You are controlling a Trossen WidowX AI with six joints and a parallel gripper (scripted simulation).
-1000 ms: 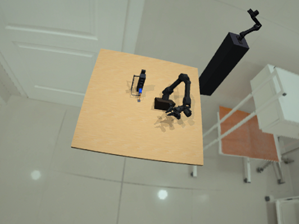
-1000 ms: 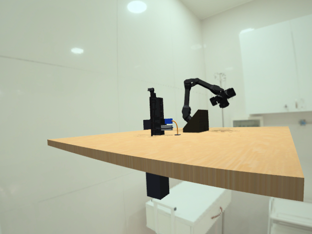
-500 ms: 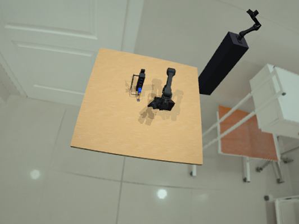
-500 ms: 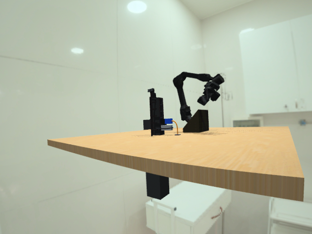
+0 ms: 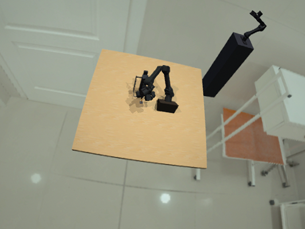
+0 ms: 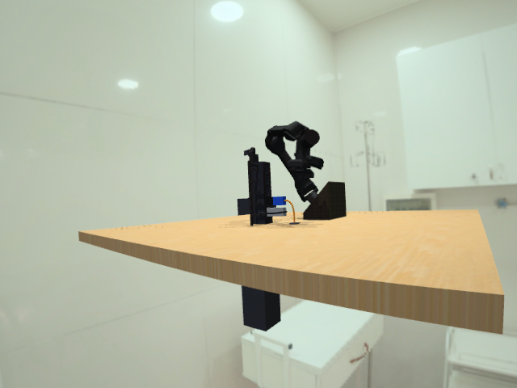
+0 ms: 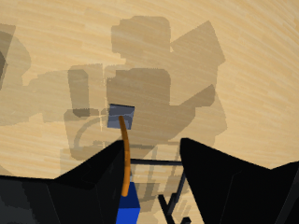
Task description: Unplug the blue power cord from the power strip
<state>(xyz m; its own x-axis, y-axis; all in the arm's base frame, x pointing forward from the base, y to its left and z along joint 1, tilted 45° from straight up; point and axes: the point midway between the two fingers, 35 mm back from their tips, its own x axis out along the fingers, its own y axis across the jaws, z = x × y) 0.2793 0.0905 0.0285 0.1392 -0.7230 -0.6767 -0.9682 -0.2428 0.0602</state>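
Note:
The blue plug (image 6: pixel 279 200) (image 7: pixel 127 215) sits against the face of the black upright power strip (image 6: pixel 262 191) (image 5: pixel 142 83). Its orange cord (image 6: pixel 294 212) (image 7: pixel 126 154) arcs down to a small dark square piece (image 6: pixel 294 223) (image 7: pixel 121 117) (image 5: pixel 140 102) on the table. My gripper (image 7: pixel 152 147) is partly open, with nothing held between its fingers. In the wrist view the plug and cord show close beside the left finger's inner edge, which hides part of the plug. In the top view the arm's hand covers the plug.
A grey block (image 6: pixel 276 211) juts from the strip just below the plug. A thin dark frame (image 5: pixel 134 86) (image 7: pixel 156 162) stands beside the strip. The arm's dark wedge base (image 5: pixel 166 106) (image 6: pixel 329 204) stands on the wooden table (image 5: pixel 143 136) (image 6: pixel 376 246), to the right of the strip.

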